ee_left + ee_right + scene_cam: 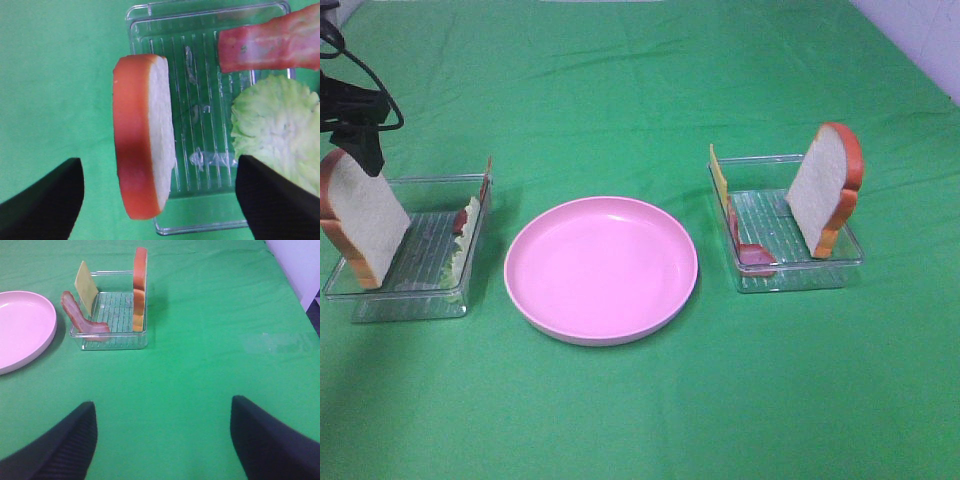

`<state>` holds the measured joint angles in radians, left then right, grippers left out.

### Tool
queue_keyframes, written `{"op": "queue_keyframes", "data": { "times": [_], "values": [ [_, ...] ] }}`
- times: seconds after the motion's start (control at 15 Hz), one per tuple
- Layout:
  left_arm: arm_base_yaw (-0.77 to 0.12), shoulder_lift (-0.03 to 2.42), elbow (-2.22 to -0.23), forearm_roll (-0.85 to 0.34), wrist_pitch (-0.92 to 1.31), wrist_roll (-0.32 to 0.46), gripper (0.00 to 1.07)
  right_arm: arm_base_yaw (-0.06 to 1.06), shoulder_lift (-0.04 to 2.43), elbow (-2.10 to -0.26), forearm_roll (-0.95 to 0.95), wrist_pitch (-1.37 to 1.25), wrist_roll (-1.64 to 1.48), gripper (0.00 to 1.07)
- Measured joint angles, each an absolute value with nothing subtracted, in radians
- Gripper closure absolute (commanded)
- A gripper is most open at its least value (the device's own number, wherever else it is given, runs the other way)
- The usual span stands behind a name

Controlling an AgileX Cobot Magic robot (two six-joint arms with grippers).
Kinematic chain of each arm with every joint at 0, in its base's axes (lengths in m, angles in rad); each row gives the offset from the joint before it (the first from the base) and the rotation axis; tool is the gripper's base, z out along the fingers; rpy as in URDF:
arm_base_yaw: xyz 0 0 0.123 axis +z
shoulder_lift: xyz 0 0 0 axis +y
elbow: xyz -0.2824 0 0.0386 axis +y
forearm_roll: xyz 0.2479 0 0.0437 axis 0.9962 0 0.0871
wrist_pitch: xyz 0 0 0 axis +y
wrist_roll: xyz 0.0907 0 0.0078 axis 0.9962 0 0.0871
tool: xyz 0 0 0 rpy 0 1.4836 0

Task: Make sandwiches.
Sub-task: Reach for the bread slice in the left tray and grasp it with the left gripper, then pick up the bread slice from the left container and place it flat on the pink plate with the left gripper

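Note:
In the left clear tray (pixel 380 290) a white bread slice with orange crust (pixel 362 218) stands on edge. Pale lettuce (pixel 466 232) and a bacon strip (pixel 485 185) lean on the tray's right wall. My left gripper (pixel 365 150) hovers just above this slice, open. In the left wrist view its fingers (pixel 45 200) stand wide apart on either side of the bread (pixel 145 135), not touching it, with lettuce (pixel 275 135) and bacon (pixel 270 45) beyond. The right tray (pixel 800 275) holds another upright bread slice (pixel 825 190), cheese (pixel 720 180) and bacon (pixel 755 255). My right gripper (pixel 162 445) is open and empty over the cloth, well short of that tray (pixel 112 340).
A round pink plate (pixel 601 268) sits between the two trays with nothing on it; it also shows in the right wrist view (pixel 20 330). Green cloth covers the table. A white wall edge (pixel 920 40) is at the far right.

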<state>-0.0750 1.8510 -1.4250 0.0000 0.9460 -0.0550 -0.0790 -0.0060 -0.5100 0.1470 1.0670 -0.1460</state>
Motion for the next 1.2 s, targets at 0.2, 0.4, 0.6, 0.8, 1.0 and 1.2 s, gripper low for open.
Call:
{"op": "queue_keyframes", "data": {
  "times": [0.2, 0.4, 0.6, 0.8, 1.0, 1.2],
  "values": [
    [-0.079, 1.893, -1.425, 0.005, 0.924, -0.090, 0.28, -0.079, -0.006, -0.510, 0.147, 1.067, -0.146, 0.36],
    [-0.079, 1.931, -1.425, 0.005, 0.879, -0.100, 0.33, -0.079, -0.006, -0.510, 0.147, 1.067, -0.146, 0.36],
    [-0.079, 1.955, -1.425, 0.000, 0.870, -0.101, 0.42, -0.079, -0.006, -0.510, 0.147, 1.067, -0.146, 0.36],
    [-0.079, 1.966, -1.425, 0.000, 0.868, -0.101, 0.67, -0.079, -0.006, -0.510, 0.147, 1.067, -0.146, 0.36],
    [-0.079, 1.966, -1.425, 0.000, 0.867, -0.101, 0.92, -0.079, -0.006, -0.510, 0.147, 1.067, -0.146, 0.36],
    [-0.079, 1.966, -1.425, 0.000, 0.867, -0.103, 1.07, -0.079, -0.006, -0.510, 0.147, 1.067, -0.146, 0.36]
  ]
}}
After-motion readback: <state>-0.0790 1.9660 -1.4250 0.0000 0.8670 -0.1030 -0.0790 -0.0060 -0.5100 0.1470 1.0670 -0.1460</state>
